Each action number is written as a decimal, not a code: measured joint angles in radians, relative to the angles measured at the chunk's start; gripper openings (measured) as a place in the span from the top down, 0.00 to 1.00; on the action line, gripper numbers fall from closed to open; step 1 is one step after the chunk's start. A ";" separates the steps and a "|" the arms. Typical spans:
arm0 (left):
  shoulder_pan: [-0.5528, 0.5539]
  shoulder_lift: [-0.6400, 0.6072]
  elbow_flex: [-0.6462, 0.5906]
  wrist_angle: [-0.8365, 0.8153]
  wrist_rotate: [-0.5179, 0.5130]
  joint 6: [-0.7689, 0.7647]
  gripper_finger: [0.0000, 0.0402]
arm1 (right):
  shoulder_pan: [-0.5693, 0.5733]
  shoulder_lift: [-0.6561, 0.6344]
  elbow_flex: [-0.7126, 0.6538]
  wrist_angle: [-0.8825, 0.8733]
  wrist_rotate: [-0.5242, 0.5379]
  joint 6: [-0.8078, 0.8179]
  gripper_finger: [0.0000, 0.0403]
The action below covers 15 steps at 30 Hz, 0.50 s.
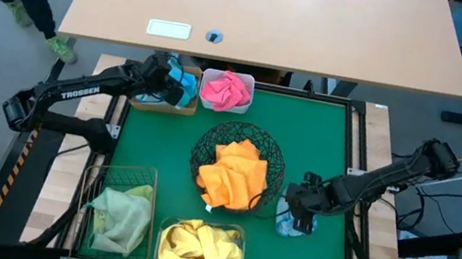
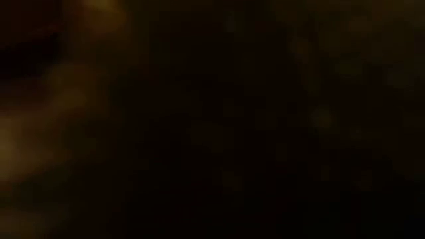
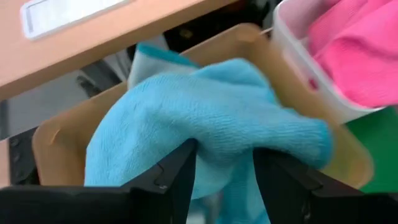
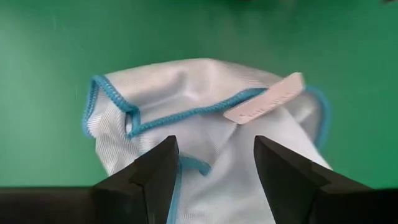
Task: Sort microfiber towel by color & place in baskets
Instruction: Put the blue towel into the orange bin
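Green mat (image 1: 331,145) bears five baskets; both arms' fingers parted over blue towels

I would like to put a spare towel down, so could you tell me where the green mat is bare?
Bare green mat lies right of the white tub and black wire bowl, above the right gripper. A narrower strip runs left of the bowl. The near left edge is crowded: green basket, clear box.
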 joint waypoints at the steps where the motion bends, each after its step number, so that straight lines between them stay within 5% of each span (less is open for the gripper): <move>1: 0.000 0.000 0.014 -0.005 0.014 0.000 0.62 | 0.005 0.000 -0.022 0.030 0.000 0.005 0.48; 15: 0.000 0.000 0.183 -0.108 0.067 -0.005 0.62 | 0.009 0.000 -0.240 0.217 -0.010 0.134 0.48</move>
